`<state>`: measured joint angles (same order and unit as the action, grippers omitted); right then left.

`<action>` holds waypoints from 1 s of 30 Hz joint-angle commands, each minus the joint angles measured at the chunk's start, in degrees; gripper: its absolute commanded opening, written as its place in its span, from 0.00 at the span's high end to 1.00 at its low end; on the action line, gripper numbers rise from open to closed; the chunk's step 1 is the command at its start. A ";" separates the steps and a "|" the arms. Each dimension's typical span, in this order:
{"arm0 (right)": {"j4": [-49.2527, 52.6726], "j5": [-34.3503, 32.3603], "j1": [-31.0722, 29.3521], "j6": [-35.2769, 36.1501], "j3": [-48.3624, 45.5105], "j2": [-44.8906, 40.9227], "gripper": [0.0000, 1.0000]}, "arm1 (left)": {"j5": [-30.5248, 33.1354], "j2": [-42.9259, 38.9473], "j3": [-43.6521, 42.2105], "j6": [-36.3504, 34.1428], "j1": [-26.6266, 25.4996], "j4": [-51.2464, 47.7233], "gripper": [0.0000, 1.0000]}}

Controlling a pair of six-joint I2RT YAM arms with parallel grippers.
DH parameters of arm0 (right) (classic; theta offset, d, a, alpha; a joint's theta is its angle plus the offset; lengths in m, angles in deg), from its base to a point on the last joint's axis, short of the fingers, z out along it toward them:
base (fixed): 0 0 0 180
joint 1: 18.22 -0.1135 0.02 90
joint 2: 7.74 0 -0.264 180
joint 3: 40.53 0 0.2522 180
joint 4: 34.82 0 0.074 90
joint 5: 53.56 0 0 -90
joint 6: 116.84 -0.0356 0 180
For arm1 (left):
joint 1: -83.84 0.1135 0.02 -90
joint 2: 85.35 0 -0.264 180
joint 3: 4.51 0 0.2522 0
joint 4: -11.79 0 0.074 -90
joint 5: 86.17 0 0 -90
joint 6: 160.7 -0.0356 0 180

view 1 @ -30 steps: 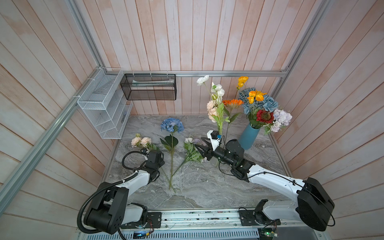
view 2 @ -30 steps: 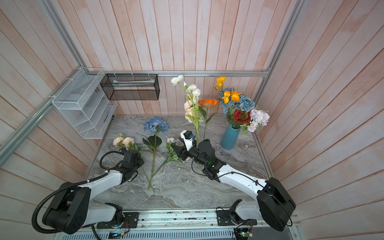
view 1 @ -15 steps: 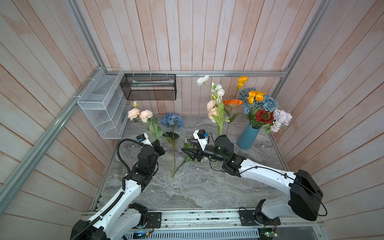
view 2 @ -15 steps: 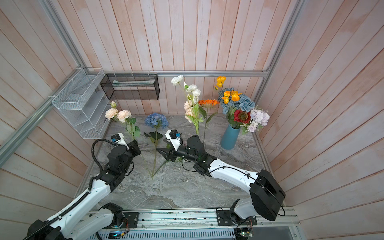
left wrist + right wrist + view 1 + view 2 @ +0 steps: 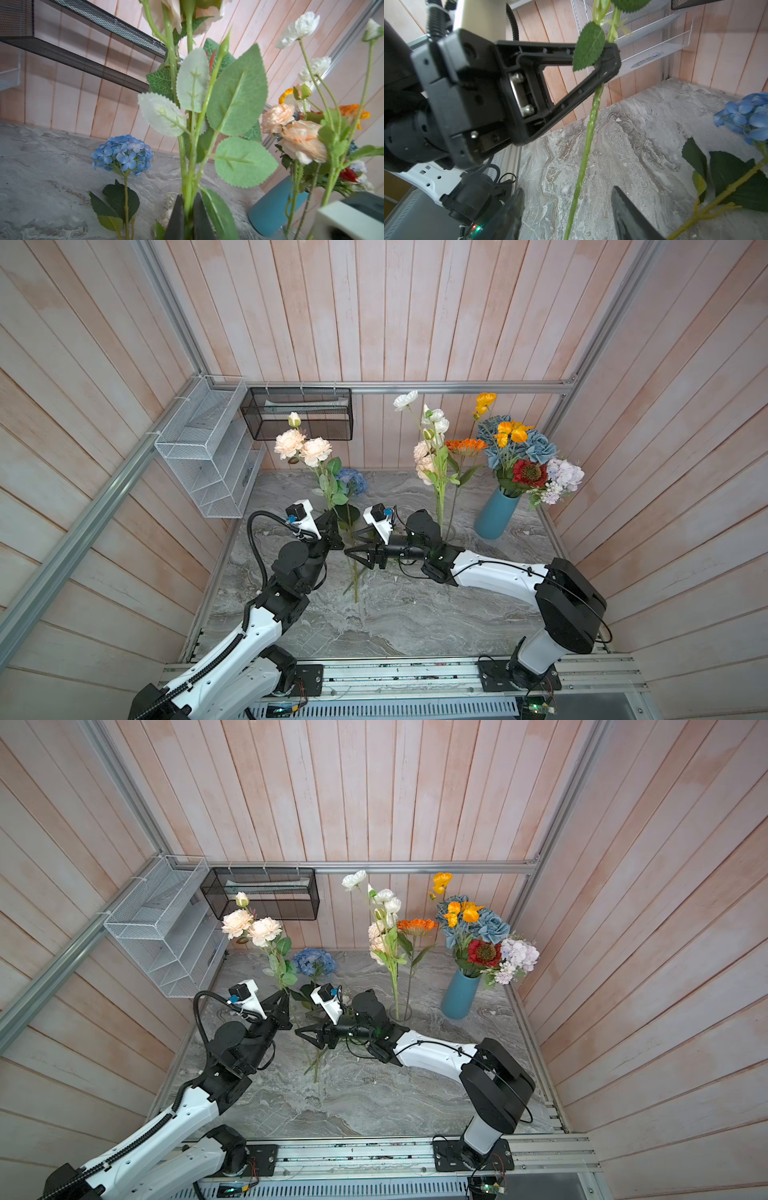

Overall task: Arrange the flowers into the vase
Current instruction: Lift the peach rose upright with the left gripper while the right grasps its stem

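pinching the peach flower (image 5: pixel 301 448) upright in the left end effector (image 5: pixel 188 212), dangling its stem (image 5: pixel 588 133) straight down through the spread-open right end effector (image 5: pixel 569 209), so probably clamping there next.

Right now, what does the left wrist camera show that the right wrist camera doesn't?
Only the left wrist view: the teal ceramic vase, plus the peach blooms and white blooms standing beside it. Only the right wrist view: the open right gripper, its fingers either side of the long green stem below the grip. Both: the left gripper shut on that stem, and the blue hydrangea lying on the grey marble tabletop.
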<state>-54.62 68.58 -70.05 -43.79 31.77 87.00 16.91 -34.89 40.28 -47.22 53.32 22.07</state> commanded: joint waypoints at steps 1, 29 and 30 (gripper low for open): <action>-2.85 1.45 -0.24 -2.86 1.83 1.84 0.34 | -1.77 -0.99 -1.41 -1.32 -1.15 5.09 1.00; -2.62 -5.17 1.56 -4.15 0.89 -0.10 1.00 | -1.23 -7.70 -4.60 4.63 -2.46 0.56 0.05; -1.89 -5.64 1.88 -3.48 0.95 -0.52 1.00 | -0.36 -8.69 -4.98 4.93 -2.46 -0.40 0.04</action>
<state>-56.81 65.33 -69.11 -48.05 32.74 89.18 14.26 -41.45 36.85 -43.24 51.04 24.21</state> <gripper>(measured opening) 0.055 0.952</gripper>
